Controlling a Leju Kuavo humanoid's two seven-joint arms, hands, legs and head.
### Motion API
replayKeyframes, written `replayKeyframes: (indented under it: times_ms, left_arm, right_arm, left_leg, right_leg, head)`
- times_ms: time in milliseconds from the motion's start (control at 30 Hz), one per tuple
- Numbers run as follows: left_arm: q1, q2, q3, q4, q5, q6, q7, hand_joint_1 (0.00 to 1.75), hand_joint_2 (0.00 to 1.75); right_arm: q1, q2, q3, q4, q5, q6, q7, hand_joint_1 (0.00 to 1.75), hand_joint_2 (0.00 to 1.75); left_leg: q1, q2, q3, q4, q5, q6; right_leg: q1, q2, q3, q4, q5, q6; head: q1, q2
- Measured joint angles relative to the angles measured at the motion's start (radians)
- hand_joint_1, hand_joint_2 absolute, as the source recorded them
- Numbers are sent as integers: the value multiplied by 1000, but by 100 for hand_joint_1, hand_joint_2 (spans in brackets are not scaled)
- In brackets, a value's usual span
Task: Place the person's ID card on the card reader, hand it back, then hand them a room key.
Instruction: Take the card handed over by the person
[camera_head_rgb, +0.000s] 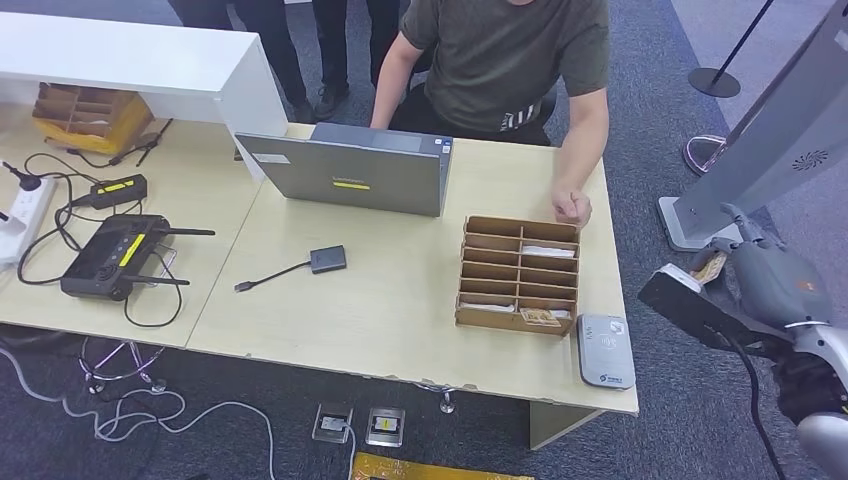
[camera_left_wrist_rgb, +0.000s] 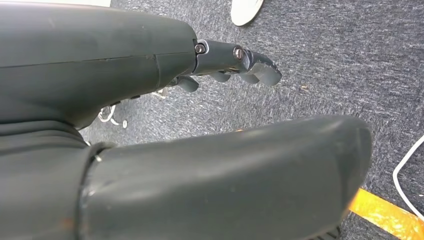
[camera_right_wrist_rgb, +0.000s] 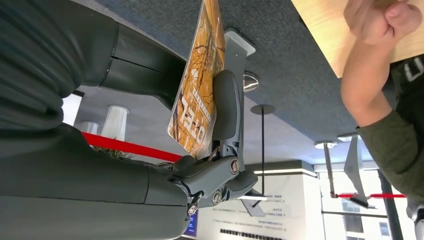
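My right hand (camera_head_rgb: 765, 275) is off the table's right edge, beyond the grey card reader (camera_head_rgb: 605, 350) at the front right corner. It pinches an orange tree-patterned card (camera_right_wrist_rgb: 197, 85) upright between thumb and fingers (camera_right_wrist_rgb: 226, 105); that card (camera_head_rgb: 708, 267) peeks out at the hand's left. A seated person in a dark green shirt rests a closed hand (camera_head_rgb: 572, 207) on the table's far right edge, also seen close by (camera_right_wrist_rgb: 375, 20). My left hand (camera_left_wrist_rgb: 125, 75) hangs over the carpet, fingers (camera_left_wrist_rgb: 250, 65) apart, holding nothing.
A cardboard slotted box (camera_head_rgb: 519, 273) with a few cards stands left of the reader. A grey laptop (camera_head_rgb: 350, 175), a small adapter (camera_head_rgb: 327, 259) and a black remote controller lie further left. A white kiosk stand (camera_head_rgb: 780, 140) rises beside my right arm.
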Motion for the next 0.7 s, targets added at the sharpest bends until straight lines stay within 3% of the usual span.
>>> replayKeyframes:
  times_ms: [700]
  left_arm:
    - [-3, -2, 0, 0, -8, -3, 2, 0, 0]
  right_arm:
    - [26, 86, 85, 106, 0, -10, -47, 175, 175]
  left_leg:
    - [0, 0, 0, 0, 0, 0]
  right_leg:
    - [0, 0, 0, 0, 0, 0]
  head:
    - [0, 0]
